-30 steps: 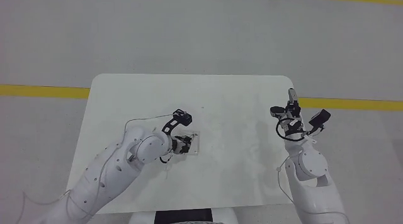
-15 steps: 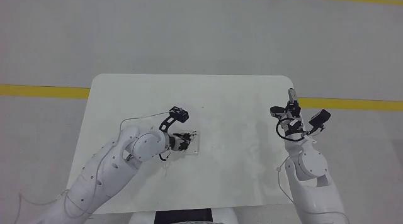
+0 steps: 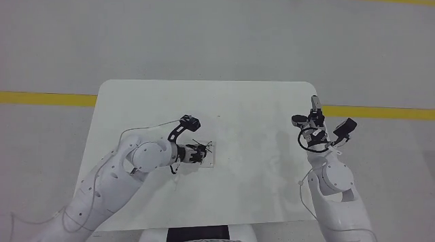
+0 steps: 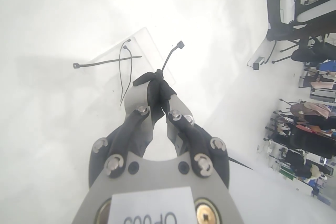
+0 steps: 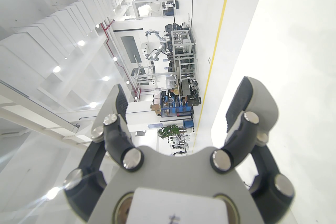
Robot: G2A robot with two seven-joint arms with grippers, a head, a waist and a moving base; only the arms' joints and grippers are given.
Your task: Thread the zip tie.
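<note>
L tool (image 4: pixel 156 78) pinches zip tie (image 4: pixel 170 55) mid-strap, head up, at clear tray (image 4: pixel 147 36) w/ spare ties (image 4: pixel 120 61). R tool (image 5: pixel 181 96) spread, well apart at counter (image 3: pixel 258 106) right edge. Risk: thin strap twists in pinch, head misaligns.

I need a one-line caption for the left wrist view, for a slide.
Left tool shut on a thin black plastic zip tie, near spare black zip ties on a clear flat tray.

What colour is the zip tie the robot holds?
Black. The zip tie shows best in the left wrist view.
</note>
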